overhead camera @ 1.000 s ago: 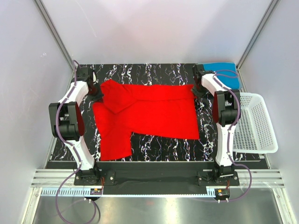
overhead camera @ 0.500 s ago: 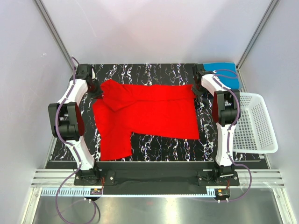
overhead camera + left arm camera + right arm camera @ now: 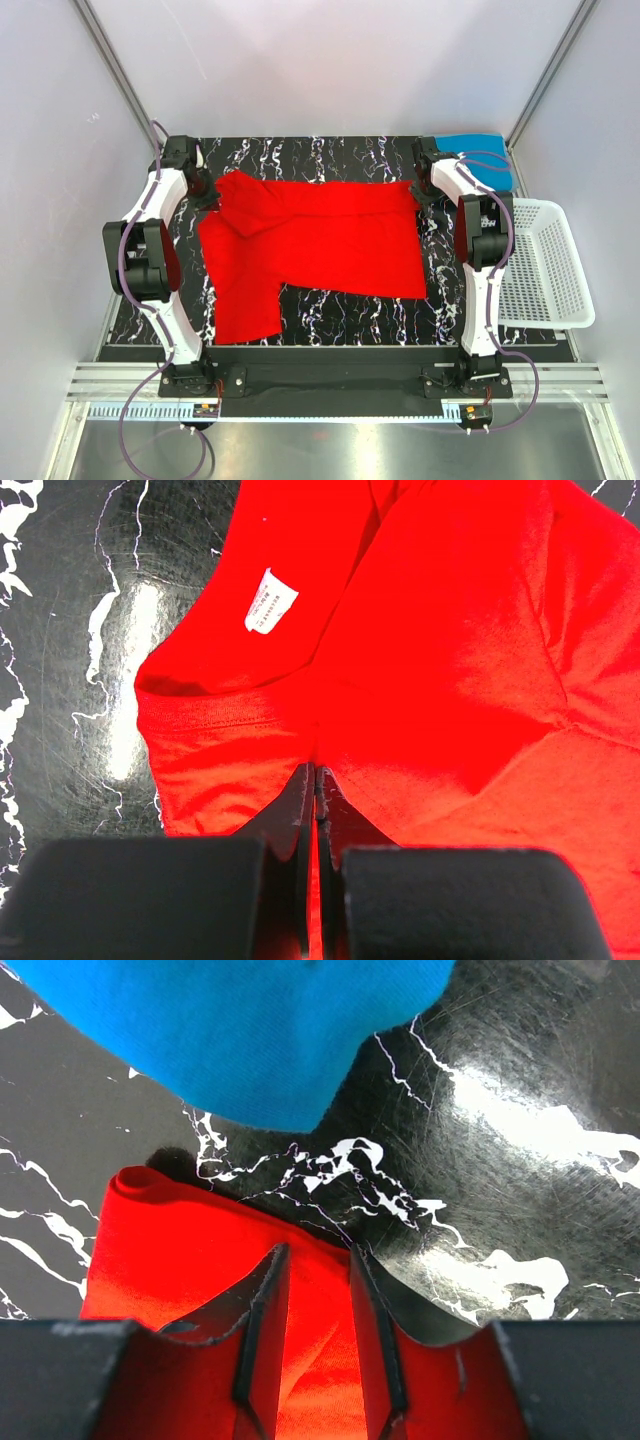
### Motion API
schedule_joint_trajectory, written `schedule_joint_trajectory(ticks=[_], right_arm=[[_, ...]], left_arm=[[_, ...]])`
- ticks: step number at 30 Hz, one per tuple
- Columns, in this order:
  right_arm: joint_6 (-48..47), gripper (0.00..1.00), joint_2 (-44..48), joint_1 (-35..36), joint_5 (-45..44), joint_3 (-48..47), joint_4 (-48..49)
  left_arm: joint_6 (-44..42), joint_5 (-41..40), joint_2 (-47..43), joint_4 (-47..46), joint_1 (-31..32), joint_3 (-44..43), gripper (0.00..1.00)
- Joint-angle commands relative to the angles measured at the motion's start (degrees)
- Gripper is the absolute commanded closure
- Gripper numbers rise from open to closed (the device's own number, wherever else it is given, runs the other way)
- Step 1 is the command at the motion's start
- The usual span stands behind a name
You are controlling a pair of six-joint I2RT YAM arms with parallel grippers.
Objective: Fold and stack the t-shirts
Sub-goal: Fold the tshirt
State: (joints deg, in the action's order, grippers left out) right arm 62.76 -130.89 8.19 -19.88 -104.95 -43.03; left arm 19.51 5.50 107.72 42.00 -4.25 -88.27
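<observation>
A bright red t-shirt lies spread across the black marbled table, one sleeve hanging towards the near left. My left gripper is at the shirt's far left corner. In the left wrist view it is shut on a pinch of the red t-shirt near the collar, just below a white label. My right gripper is at the far right corner. Its jaws stand apart over the red hem. A folded bright blue t-shirt lies at the far right corner.
A white plastic mesh basket hangs off the table's right edge, beside the right arm. Grey walls and metal frame posts close in the left, back and right sides. Both arm bases sit at the near edge.
The left arm has edged slightly towards the far left without moving the shirt corner. The red shirt's outline has hardly changed and the right arm stays put.
</observation>
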Motion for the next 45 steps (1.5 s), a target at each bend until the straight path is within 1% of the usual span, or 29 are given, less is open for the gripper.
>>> schedule_joint_trajectory(ticks=[1,8,11,15,18,21,26,29,37,45], right_arm=[[1.4,0.62,0.55,-0.19,-0.6,1.06,-4.69],[1.57,0.62,1.6,-0.19,-0.34,0.53,-7.77],[1.4,0.62,0.64,-0.19,0.62,-0.69,-8.21],[1.92,0.62,-2.08,-0.19,1.07,-3.77,-11.45],[2.1,0.62,-0.52,-0.19,0.81,-2.29,-8.94],[1.58,0.61,0.46,-0.19,-1.12,-1.75,-8.48],[0.61,0.59,0.55,-0.19,-4.37,-6.93,-12.17],[1.39,0.59,1.95,-0.19,-4.38,-6.41,-12.43],[3.77,0.6,3.01,-0.1,-0.87,-0.7,-9.89],[4.04,0.61,0.99,-0.19,-0.07,-0.7,-7.86]], left_arm=[[0.01,-0.84,-1.99,-0.42,-0.32,-2.17,1.0],[0.27,-0.75,-2.25,-1.13,-0.32,-0.68,1.0],[-0.08,-0.93,-2.6,-1.22,-0.32,-0.15,1.0],[-0.08,-1.02,-2.78,-1.48,-0.32,0.2,1.0],[-0.26,-1.28,-2.87,-1.3,-0.32,0.38,1.0],[-0.35,-1.37,-2.96,-1.13,-0.32,0.12,1.0],[-0.35,-1.72,-3.04,-0.6,-0.32,-0.59,1.0],[-0.17,-1.72,-3.22,-0.69,-0.32,-0.5,1.0],[0.0,-1.37,-3.31,-0.95,-0.32,-0.06,1.0],[0.0,-1.54,-3.4,-1.31,-0.23,0.11,1.0]])
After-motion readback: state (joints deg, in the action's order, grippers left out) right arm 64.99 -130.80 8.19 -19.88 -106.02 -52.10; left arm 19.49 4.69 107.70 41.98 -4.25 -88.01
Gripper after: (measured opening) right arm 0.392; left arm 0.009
